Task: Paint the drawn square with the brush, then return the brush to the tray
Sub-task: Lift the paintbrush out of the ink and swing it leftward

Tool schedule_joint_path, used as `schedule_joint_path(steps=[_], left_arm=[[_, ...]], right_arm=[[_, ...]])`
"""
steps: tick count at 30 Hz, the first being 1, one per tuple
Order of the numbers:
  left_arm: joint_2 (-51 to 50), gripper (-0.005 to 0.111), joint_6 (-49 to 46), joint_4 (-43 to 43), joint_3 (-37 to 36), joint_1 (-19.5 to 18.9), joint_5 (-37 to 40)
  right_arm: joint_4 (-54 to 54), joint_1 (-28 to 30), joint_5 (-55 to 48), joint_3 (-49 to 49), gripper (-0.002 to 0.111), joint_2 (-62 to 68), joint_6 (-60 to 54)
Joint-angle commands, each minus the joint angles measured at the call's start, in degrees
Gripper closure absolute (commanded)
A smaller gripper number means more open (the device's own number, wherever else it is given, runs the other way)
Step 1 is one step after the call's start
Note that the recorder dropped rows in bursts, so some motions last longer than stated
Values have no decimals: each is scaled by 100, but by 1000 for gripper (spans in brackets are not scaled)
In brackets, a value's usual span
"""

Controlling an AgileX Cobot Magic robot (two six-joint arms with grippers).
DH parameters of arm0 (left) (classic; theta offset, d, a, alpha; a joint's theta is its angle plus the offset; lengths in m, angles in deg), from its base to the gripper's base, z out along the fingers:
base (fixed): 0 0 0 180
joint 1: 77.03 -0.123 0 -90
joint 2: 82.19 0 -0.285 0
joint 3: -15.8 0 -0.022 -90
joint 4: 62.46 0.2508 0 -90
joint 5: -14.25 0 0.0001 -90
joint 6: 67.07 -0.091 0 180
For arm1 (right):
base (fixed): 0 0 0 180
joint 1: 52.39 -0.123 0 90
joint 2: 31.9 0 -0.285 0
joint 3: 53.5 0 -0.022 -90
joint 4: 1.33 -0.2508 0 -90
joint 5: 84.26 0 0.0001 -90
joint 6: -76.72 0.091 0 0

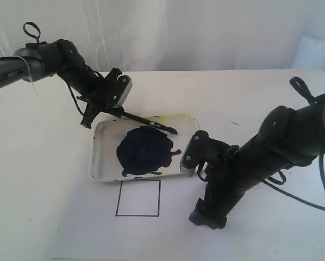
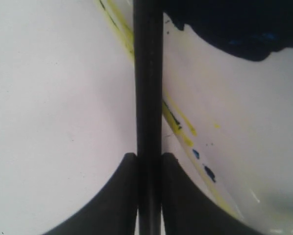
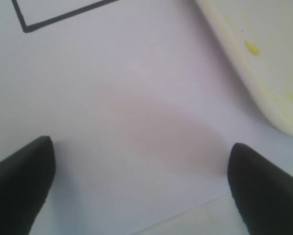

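Note:
My left gripper [image 1: 109, 104] [image 2: 149, 164] is shut on the handle of the brush [image 1: 149, 122] [image 2: 148, 73]. The brush is a thin black stick slanting down over the far edge of the tray [image 1: 99, 159] [image 2: 230, 156]. Its dark tip hangs above the tray's right part, beyond the dark blue paint blob [image 1: 143, 152] [image 2: 234, 29]. In front of the tray on white paper lies the drawn square [image 1: 138, 197] [image 3: 63, 17], its inside white. My right gripper [image 1: 199, 175] [image 3: 139, 166] stands open and holds nothing, low over the paper by the tray's near right corner [image 3: 254, 63].
Yellow stains run along the tray's rim [image 2: 178, 125]. The right arm's dark body [image 1: 271, 152] slants across the table's right side, trailing a cable [image 1: 309, 204]. A white curtain [image 1: 206, 32] hangs behind the table. The paper's edge [image 3: 185, 213] shows under the right gripper.

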Motion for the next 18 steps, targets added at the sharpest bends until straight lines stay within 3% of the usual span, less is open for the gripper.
schedule_joint_path(steps=[1,7,18], left_arm=[[-28,97,-869,-20,-33,37,-138],[37,107,-869,53,-33,37,-274],[508,107,-857,143,-33,26,334]], right_arm=[[147,-1,-30,74,19,204,-4],[147,-1,-30,74,19,204,-4],[147,-1,-30,74,19,204,-4]])
